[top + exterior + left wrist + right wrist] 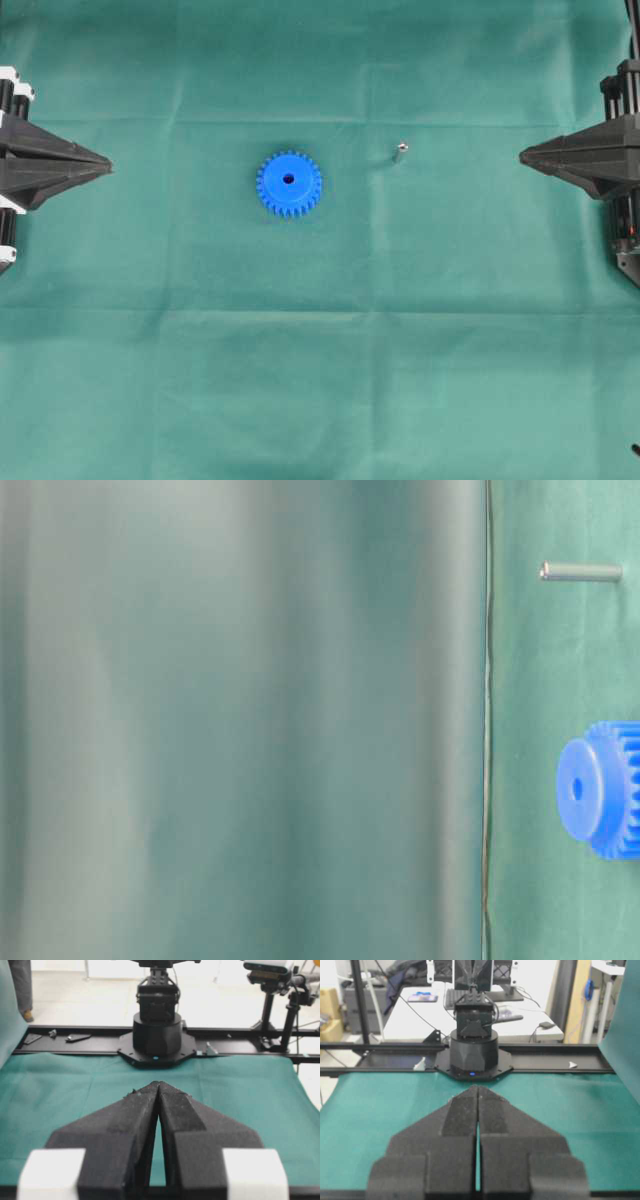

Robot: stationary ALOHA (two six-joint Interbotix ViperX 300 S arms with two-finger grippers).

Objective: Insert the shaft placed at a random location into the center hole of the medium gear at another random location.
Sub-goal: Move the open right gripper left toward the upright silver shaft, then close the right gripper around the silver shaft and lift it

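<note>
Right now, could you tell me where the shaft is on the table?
In the overhead view the shaft stands on the green cloth, right of centre, just right of and slightly above the medium gear, not touching it.

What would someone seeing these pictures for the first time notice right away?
The bright blue medium gear lying flat near the middle of the green cloth stands out first, its dark center hole facing up. Just to its right, apart from it, sits the tiny silver shaft. The black left gripper and right gripper wait shut at opposite edges, pointing inward.
</note>
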